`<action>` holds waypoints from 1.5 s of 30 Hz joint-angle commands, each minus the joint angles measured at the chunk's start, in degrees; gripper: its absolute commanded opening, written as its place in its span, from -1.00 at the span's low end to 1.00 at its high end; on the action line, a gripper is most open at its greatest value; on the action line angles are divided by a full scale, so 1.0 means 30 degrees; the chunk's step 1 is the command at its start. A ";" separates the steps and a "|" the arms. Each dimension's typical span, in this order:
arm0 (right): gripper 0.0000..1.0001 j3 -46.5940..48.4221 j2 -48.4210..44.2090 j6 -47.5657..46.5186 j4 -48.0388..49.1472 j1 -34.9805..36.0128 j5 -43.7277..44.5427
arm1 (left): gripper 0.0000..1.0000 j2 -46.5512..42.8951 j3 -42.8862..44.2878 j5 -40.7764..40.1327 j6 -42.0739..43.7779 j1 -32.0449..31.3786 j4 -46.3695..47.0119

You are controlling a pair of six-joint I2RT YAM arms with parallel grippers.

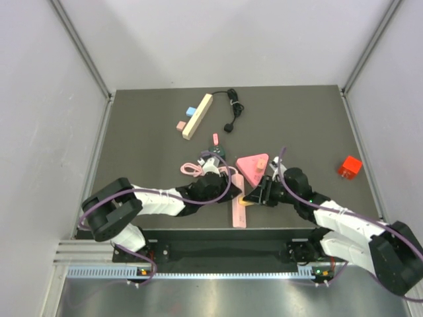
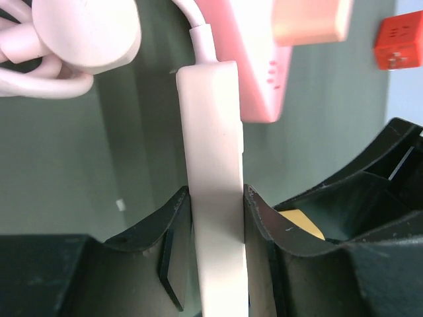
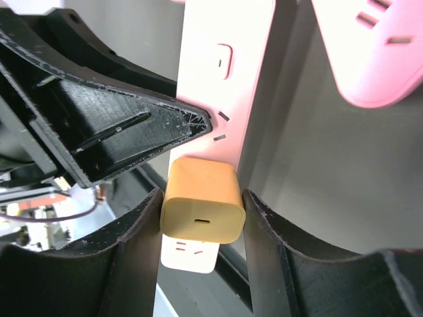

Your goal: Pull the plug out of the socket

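Right wrist: right gripper (image 3: 201, 198) jaws clamp yellow cube plug (image 3: 201, 206), seated in pale pink plastic socket strip (image 3: 228, 59); left gripper (image 2: 216, 198) jaws pinch the strip. A slip there likely drags it along.

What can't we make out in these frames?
Right wrist: prongs of the yellow plug, hidden between its body and the power strip; seated or not, cannot tell.
Top external: both grips, small and covered by the left gripper and right gripper.
Left wrist: the strip's near end, cut off at the bottom edge; the red cube, cut by the right edge.
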 commanded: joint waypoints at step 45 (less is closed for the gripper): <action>-1.00 0.5919 -0.6697 -0.3288 -1.4562 -0.6938 0.9486 | -1.00 -0.0953 -0.0795 -0.1439 0.1776 0.0607 -0.2542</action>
